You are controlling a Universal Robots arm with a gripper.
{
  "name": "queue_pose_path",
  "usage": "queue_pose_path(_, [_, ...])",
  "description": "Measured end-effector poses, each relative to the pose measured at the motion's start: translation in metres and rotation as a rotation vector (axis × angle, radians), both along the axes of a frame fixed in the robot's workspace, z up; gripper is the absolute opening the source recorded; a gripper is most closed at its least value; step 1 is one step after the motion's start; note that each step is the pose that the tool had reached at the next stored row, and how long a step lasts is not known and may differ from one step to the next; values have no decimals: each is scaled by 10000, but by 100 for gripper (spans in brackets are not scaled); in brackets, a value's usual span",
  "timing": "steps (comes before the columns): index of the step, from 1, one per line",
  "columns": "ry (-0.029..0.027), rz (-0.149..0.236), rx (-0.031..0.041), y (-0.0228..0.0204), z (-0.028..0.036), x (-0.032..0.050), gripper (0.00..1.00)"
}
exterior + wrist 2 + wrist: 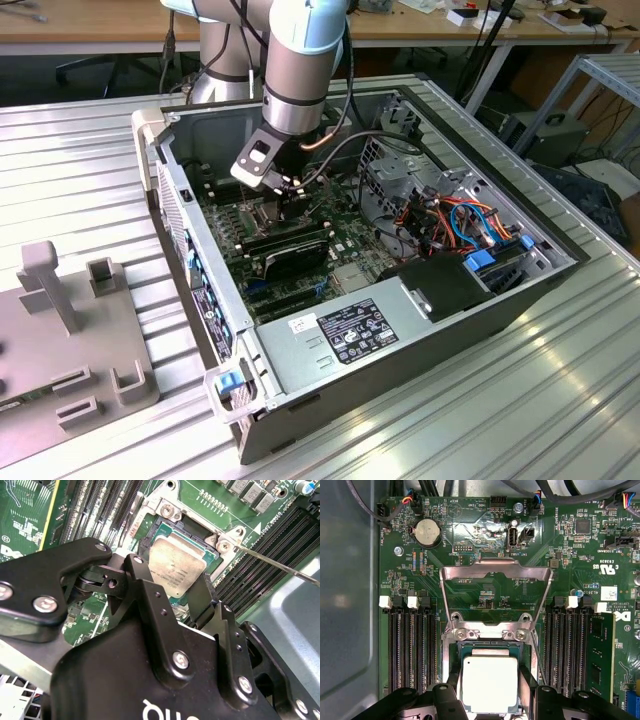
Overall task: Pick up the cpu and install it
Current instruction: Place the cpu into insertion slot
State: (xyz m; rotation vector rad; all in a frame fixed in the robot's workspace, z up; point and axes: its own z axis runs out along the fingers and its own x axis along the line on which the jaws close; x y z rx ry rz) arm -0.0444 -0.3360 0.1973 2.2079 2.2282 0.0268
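Observation:
The cpu (490, 677) is a small silver-grey square chip held between my gripper's (490, 684) black fingers (453, 680), directly over the open socket (490, 649) on the green motherboard. In the second wrist view the cpu (176, 566) sits slightly tilted just above the socket (175, 526), with my gripper (172, 580) shut on its two opposite edges. The exterior view has my gripper (290, 200) reaching down into the open computer case (200, 250). The socket's hinged metal frame (496, 572) is folded back open.
The thin socket lever (280, 566) sticks out to one side. Rows of black memory slots (412, 647) flank the socket on both sides. Long black modules (285, 245), a power supply (360, 330) and bundled cables (450, 215) crowd the case. A grey fixture (70, 330) stands at the exterior view's left.

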Motion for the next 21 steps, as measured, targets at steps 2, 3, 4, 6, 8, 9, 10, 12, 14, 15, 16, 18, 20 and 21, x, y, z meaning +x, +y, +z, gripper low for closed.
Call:
queue_pose_path(2, [-5, 0, 5, 2, -3, 1, 55])
queue_pose_path(3, [-4, -1, 0, 1, -2, 1, 55])
queue_pose_path(4, [-2, -1, -6, -1, 1, 0, 61])
queue_pose_path(6, [0, 0, -6, -1, 1, 0, 61])
queue_pose_path(8, [0, 24, -6, -1, 1, 0, 61])
queue_pose_path(9, [-1, 66, -7, -1, 1, 0, 61])
queue_pose_path(10, [0, 68, -6, -1, 1, 0, 61])
queue_pose_path(12, [0, 70, -6, -1, 1, 0, 61])
queue_pose_path(14, [0, 71, -6, -1, 1, 0, 61])
queue_pose_path(15, [0, 72, -7, -1, 1, 0, 60])
queue_pose_path(16, [4, 73, -20, -3, 4, -1, 60])
queue_pose_path(18, [4, 74, -13, -2, 3, -1, 55])
queue_pose_path(20, [1, 75, -9, -1, 2, 0, 55])
queue_pose_path(21, [0, 76, -7, -1, 1, 0, 55])
